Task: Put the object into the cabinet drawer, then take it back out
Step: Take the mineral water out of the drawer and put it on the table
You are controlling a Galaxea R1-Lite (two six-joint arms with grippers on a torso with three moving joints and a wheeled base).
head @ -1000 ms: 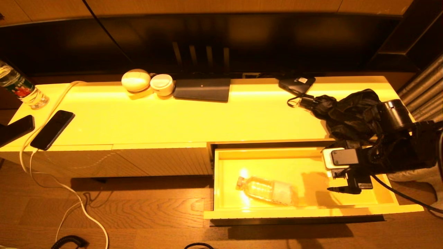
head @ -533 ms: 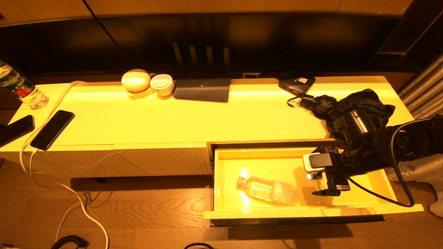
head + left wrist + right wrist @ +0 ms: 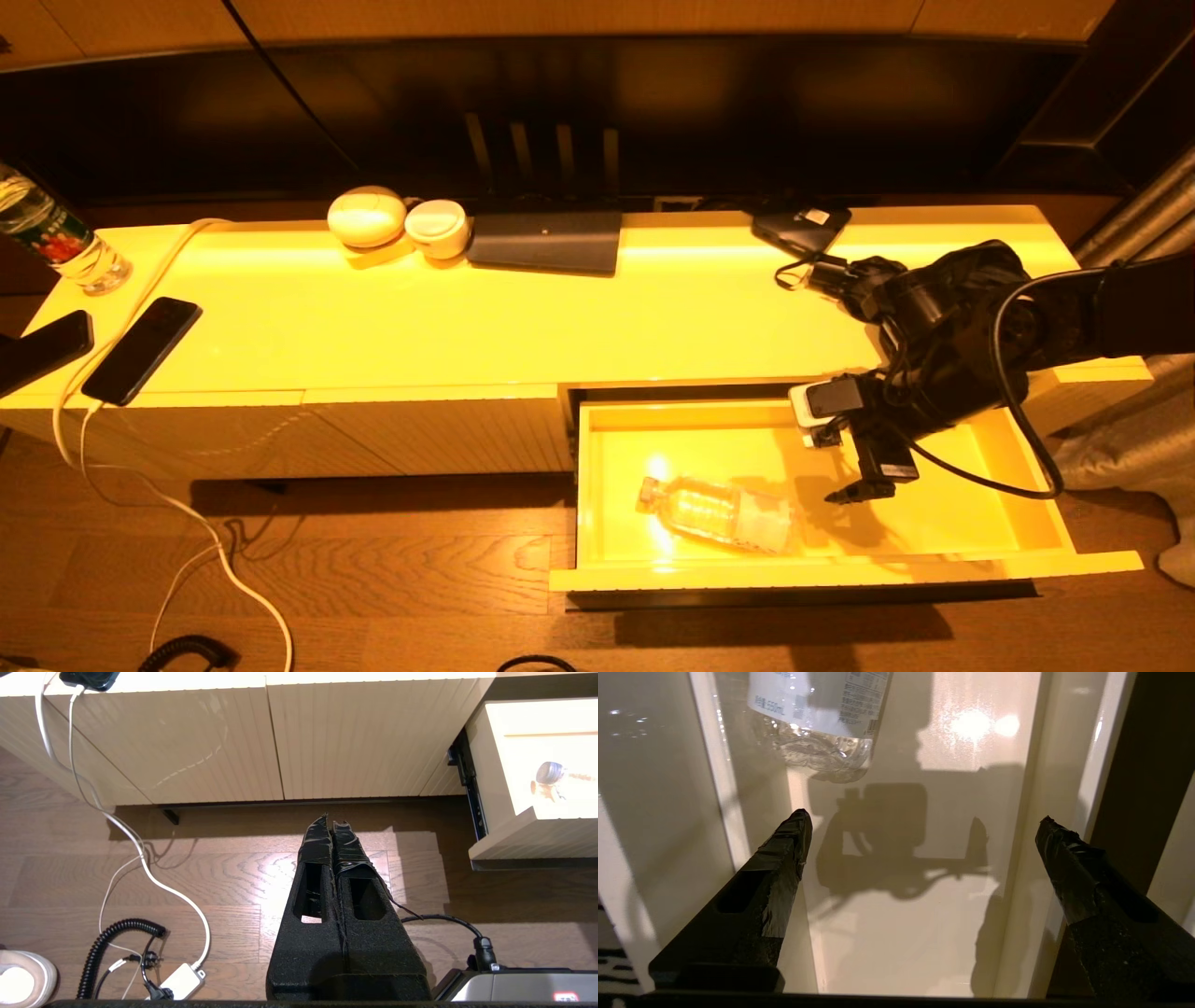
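Note:
The cabinet drawer (image 3: 840, 571) stands pulled out at the right end of the cabinet, its glossy cream-yellow inside (image 3: 901, 933) showing. A clear plastic water bottle (image 3: 719, 513) with a white label lies on its side in the left half, cap to the left. My right gripper (image 3: 851, 483) hangs open inside the drawer, just right of the bottle's base and apart from it. In the right wrist view the bottle's base (image 3: 817, 732) lies ahead of the right gripper (image 3: 924, 820), whose fingers are spread wide and empty. My left gripper (image 3: 331, 823) is shut and empty, low over the wooden floor.
On the cabinet top lie a phone (image 3: 140, 350), a water bottle (image 3: 56, 243), two white round items (image 3: 367, 217), a dark flat pad (image 3: 546, 241) and black gear (image 3: 803, 229). White cables (image 3: 215, 551) trail over the floor. Handle-less ribbed panels (image 3: 187, 742) face the left gripper.
My right arm has swung left and toward the back of the drawer, bringing the open gripper closer to the bottle's base. The bottle has not moved.

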